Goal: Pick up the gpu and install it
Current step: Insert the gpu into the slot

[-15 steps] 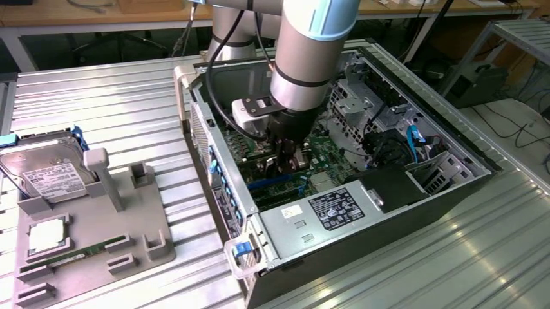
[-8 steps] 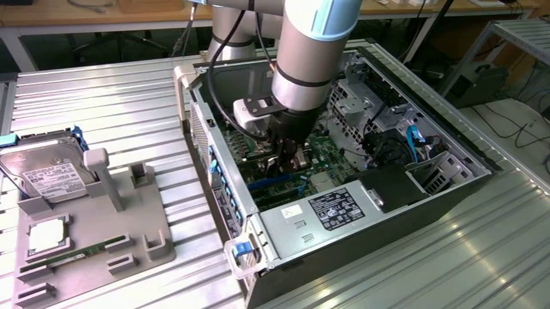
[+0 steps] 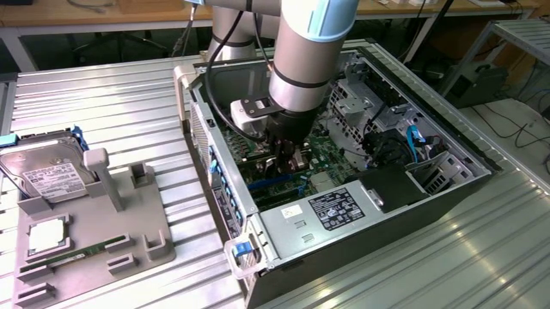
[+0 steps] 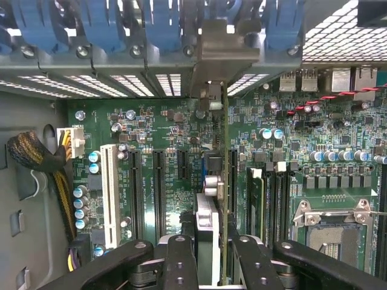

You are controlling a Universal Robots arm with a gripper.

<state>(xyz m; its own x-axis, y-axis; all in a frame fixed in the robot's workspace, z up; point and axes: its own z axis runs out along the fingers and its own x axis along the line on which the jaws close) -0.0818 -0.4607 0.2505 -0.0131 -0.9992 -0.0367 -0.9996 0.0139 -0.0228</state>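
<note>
The gpu [image 4: 224, 181] shows edge-on in the wrist view as a thin green board standing upright over the motherboard [image 4: 169, 139]. Its pale metal bracket [image 4: 224, 51] sits against the case's rear slot openings, among the blue latches. The board's lower edge lines up with a dark expansion slot [image 4: 233, 175]; I cannot tell whether it is seated. My gripper [image 4: 211, 266] is shut on the card, a black finger [image 4: 181, 263] on either side. In the exterior view the gripper [image 3: 290, 158] reaches down into the open computer case [image 3: 344, 212].
At the exterior view's left a grey fixture tray [image 3: 129, 219] holds a silver hard drive [image 3: 47, 170], a processor [image 3: 47, 235] and a green memory stick [image 3: 77, 254]. Inside the case are the drive cage [image 3: 361, 96], blue cables [image 3: 413, 145] and the power supply [image 3: 331, 209].
</note>
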